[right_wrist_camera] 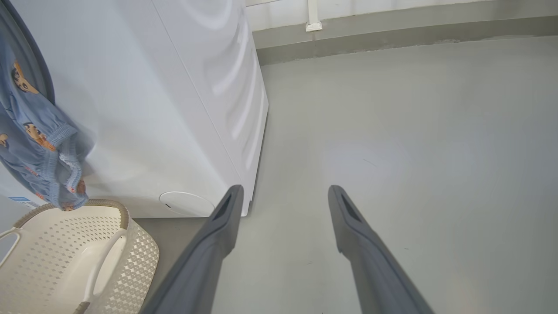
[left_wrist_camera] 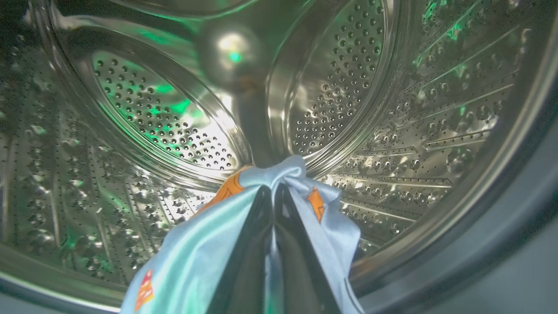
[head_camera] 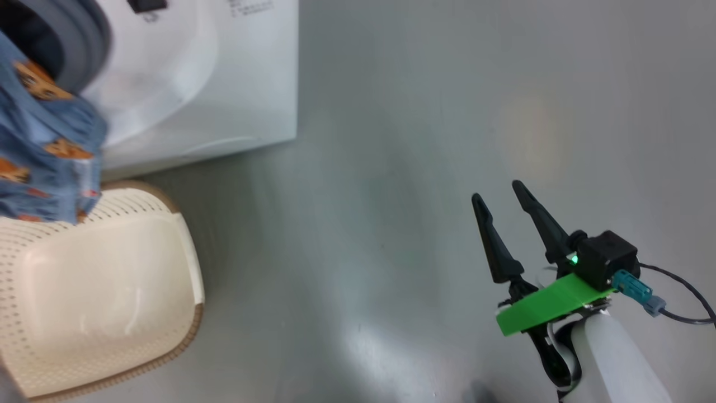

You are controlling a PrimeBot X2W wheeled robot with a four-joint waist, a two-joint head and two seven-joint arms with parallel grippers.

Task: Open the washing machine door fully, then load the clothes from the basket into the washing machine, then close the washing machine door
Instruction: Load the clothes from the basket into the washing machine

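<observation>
Where the left end effector (left_wrist_camera: pixel 273 187) sits inside the steel drum (left_wrist_camera: pixel 165 117), its fingers are clamped together on the clothes (left_wrist_camera: pixel 196 257), with fabric bunched at the tips and draping back down both sides. Right end effector (head_camera: pixel 497 191) hangs over the grey floor (head_camera: pixel 391 168), fingers spread apart, well clear of the basket (head_camera: pixel 193 263). Past the basket, the rest of the clothes hangs from the washing machine (head_camera: pixel 224 84) opening to just above the basket rim.
</observation>
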